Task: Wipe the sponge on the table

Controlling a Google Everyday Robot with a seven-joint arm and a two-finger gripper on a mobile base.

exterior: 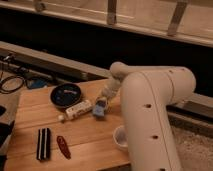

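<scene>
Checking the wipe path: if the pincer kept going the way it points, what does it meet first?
The pincer above mid-table points down-left: first the sponge at its tip, then likely the table; depth is unclear.

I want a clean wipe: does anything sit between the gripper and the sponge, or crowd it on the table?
Nothing visible between them: the gripper is right at the sponge. On the table, the white bottle lies close beside the sponge and could hamper strokes that way.
</scene>
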